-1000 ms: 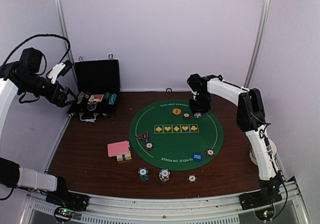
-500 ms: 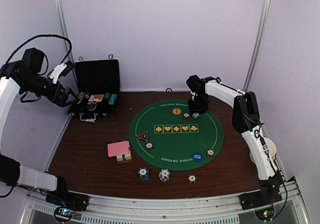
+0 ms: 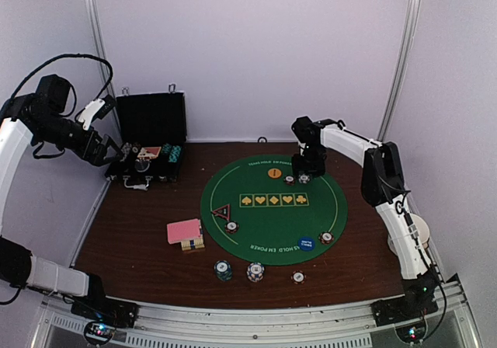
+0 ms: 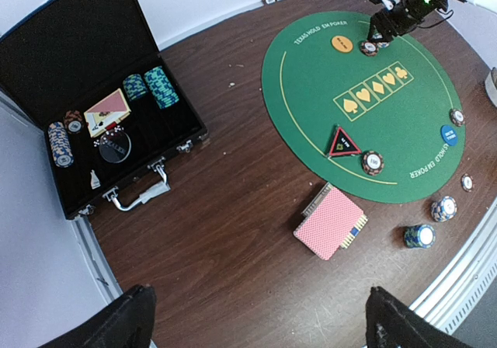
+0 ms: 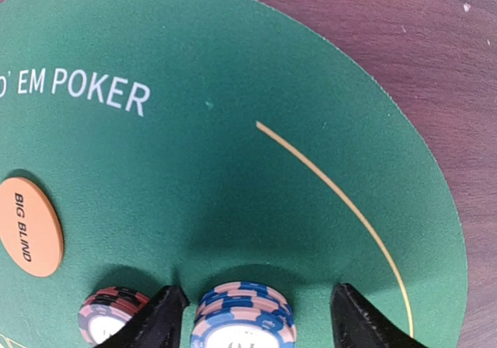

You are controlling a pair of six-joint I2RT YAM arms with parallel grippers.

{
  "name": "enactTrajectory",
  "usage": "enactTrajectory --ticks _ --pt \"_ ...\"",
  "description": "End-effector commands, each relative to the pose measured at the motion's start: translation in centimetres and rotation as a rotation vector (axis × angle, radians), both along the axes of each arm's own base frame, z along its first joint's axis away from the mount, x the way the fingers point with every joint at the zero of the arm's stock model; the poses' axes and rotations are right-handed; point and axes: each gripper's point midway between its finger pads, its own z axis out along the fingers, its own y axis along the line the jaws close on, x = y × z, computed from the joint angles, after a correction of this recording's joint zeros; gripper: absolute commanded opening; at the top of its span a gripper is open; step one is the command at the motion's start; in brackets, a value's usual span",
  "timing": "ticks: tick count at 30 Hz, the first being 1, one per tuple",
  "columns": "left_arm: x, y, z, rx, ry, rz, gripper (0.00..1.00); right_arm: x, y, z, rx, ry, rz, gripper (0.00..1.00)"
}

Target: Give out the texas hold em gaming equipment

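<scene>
Right end effector (image 5: 258,325) leftward, astride chips (image 5: 244,307)

1. A black hinged case (image 3: 150,117) stood open at the far left of the brown surface (image 3: 132,224).
2. A round green mat (image 3: 268,222) lay mid-surface.
3. A white paper cup (image 3: 420,230) sat by the right edge.

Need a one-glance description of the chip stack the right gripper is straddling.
Start at the round green poker mat, far edge, just right of the orange Big Blind button. Two short chip stacks sit there; yours is the one between the open right gripper's fingers. It is the blue-and-pink striped stack, not the red-and-black stack nearer the button.
</scene>
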Motion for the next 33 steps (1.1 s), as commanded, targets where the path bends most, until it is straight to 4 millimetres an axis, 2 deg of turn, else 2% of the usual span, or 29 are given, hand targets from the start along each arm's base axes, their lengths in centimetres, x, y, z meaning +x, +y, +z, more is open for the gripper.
enactTrajectory --ticks 1,5,8,11,12,13,19,25,29,33 --pt "0.3 0.0 0.9 0.000 -0.038 -0.010 0.98 0.6 -0.1 1.3 0.012 -0.029 -0.012 0.70" --pt "0.4 0.1 0.8 0.002 -0.039 -0.008 0.97 0.6 0.1 4.7 0.033 -0.077 -0.007 0.71" --pt "0.5 0.1 0.8 0.001 -0.044 -0.004 0.98 -0.2 1.1 8.5 0.048 -0.134 0.026 0.75" --pt "0.6 0.2 1.1 -0.001 -0.059 0.007 0.97 -2.2 2.8 12.3 0.045 -0.200 0.084 0.80" --pt "0.7 0.3 1.1 0.000 -0.066 0.015 0.98 -3.2 3.6 14.1 0.052 -0.232 0.113 0.83" --pt "0.8 0.4 1.2 0.003 -0.074 0.021 0.98 -4.3 4.4 15.0 0.050 -0.250 0.143 0.85" --pt "1.1 1.2 1.2 0.026 -0.107 0.075 0.98 -13.3 9.6 15.8 0.021 -0.254 0.348 0.96" --pt "1.4 1.3 0.4 0.026 -0.112 0.084 0.97 -22.6 14.5 14.3 0.072 -0.211 0.520 0.99" --pt "1.6 1.9 -0.2 0.054 -0.096 0.108 0.97 -27.2 15.9 12.9 0.045 -0.174 0.601 1.00" --pt "1.6 2.1 -0.6 0.066 -0.068 0.108 0.98 -30.6 17.2 11.6 0.054 -0.121 0.672 1.00"
